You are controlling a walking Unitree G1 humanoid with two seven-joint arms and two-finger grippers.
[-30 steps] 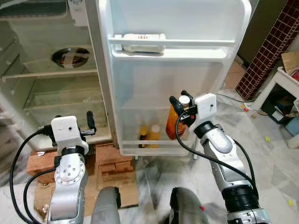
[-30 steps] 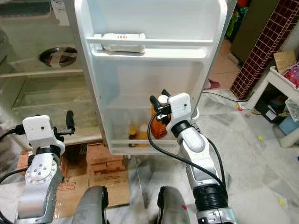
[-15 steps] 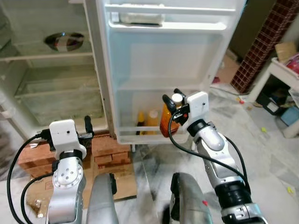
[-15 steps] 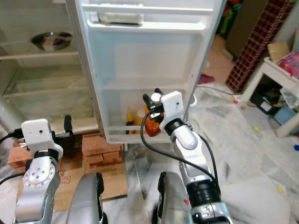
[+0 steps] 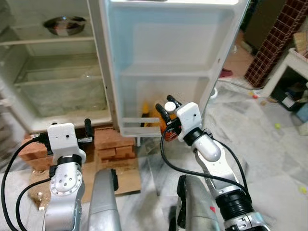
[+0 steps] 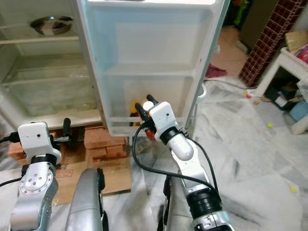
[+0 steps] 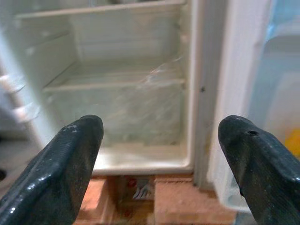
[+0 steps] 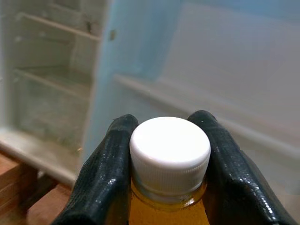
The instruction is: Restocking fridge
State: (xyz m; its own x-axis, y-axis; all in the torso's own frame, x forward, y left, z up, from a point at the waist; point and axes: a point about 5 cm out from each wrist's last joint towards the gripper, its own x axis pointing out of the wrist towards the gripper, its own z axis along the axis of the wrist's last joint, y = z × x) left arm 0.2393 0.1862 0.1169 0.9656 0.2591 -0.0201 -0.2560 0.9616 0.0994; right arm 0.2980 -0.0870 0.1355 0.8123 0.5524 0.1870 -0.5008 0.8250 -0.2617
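The right gripper (image 5: 168,109) has its two black fingers (image 8: 107,173) pinched on the neck of an orange juice bottle (image 8: 167,206), just under its white cap (image 8: 169,149), and holds it upright in front of the bottom shelf of the open fridge door (image 5: 163,57). Two smaller bottles (image 5: 145,111) already stand at the far left of that door shelf, behind its low white rail (image 5: 139,121). The step in hand looks like seating the bottle in the free space to the right of them. To do it well, the base should probably clear the rail before moving in, then go straight down so it does not knock the neighbours. With the grip this high on the neck, the body may swing, so a slow, level approach seems wise, letting go only once the base rests on the shelf. The left gripper (image 7: 159,154), fingers spread wide and holding nothing, hangs to the left in front of the fridge's glass crisper shelf (image 7: 117,84), above the red bricks (image 5: 113,147) under the cabinet.
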